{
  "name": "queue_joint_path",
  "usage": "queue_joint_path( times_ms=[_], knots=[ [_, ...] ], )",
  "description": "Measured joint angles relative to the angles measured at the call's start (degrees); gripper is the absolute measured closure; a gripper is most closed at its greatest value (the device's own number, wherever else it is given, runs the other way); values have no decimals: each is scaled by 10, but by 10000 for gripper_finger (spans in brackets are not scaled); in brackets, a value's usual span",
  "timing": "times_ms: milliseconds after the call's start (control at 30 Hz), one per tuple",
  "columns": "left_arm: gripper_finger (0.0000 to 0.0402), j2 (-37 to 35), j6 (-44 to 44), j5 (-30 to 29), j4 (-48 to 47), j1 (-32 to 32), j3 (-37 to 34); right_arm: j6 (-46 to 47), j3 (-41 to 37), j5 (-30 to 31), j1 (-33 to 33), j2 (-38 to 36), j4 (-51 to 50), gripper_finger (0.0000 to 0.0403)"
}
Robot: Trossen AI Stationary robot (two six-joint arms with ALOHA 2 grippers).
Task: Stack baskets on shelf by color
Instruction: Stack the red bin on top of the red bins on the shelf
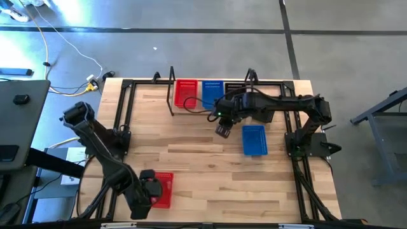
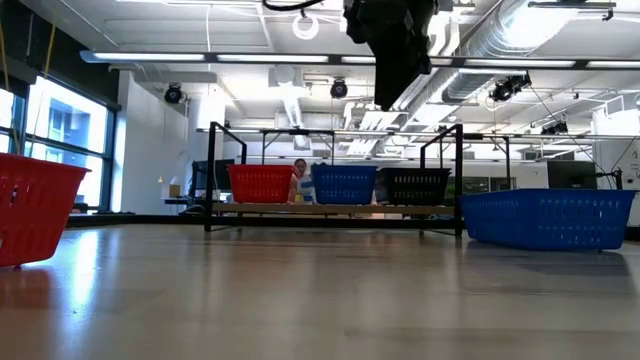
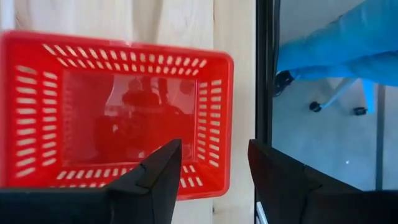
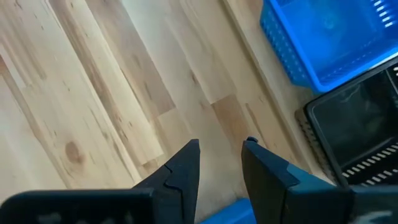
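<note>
Shelf (image 1: 254,83) runs along the table's 12 o'clock edge w/ three basket stacks on it: red stack (image 1: 186,93) at the left end, blue stack (image 1: 212,93) in the middle, black stack (image 1: 234,87) next to it, partly under the right arm in the high view; how many are in each stack I can't tell. Two loose baskets are left on the table (image 1: 210,165): a blue basket (image 1: 254,139) at approx 3 o'clock from table centre, and a red basket (image 1: 163,189) down at 7 o'clock near the front edge. Right gripper (image 1: 222,130) hangs in the air betw. the shelf and the loose blue basket, just at 9 o'clock of it, fingers a little apart and holding nothing; the low view shows it well above the boards. Left gripper (image 3: 211,180) sits over the red basket's rim on the table-edge side, fingers apart w/ the wall roughly betw. them, not yet clamped. Risks, as I judge them: red basket lies close to the table edge, so an off-centre pinch or a push instead of a grip could slide it off. The thin perforated wall may flex and slip out mid-carry. On the shelf, the stacks sit just beside each other, so lowering a basket tilted or off-line could knock a neighbour or land on the wrong colour. Both arms heading for the shelf together could collide.
</note>
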Motion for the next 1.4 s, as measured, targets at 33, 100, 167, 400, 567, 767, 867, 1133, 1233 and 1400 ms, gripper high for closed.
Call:
queue_joint_path(
  times_ms=[33,100,167,400,567,767,867,1133,1233,1400],
  knots=[
    [227,7,-4,0,4,-4,0,3,0,0,2,0,-1,297],
    [227,23,-7,-1,13,-12,0,6,0,1,5,0,-6,297],
    [227,36,-13,-1,26,-18,0,13,0,1,8,0,-7,297],
    [227,82,-34,1,38,-30,0,21,0,2,12,0,-12,297],
    [227,107,-41,1,48,-36,0,21,0,3,12,0,-21,297],
    [252,128,-49,1,45,-37,0,24,0,10,19,0,-41,297],
    [295,129,-43,1,47,-36,0,32,0,14,26,0,-54,297],
    [388,125,-13,-13,45,-33,0,50,0,40,38,0,-81,297],
    [392,121,2,-8,44,-26,0,51,0,38,38,0,-83,297],
    [398,93,34,-19,41,-7,0,46,0,43,38,0,-89,297]
  ],
)
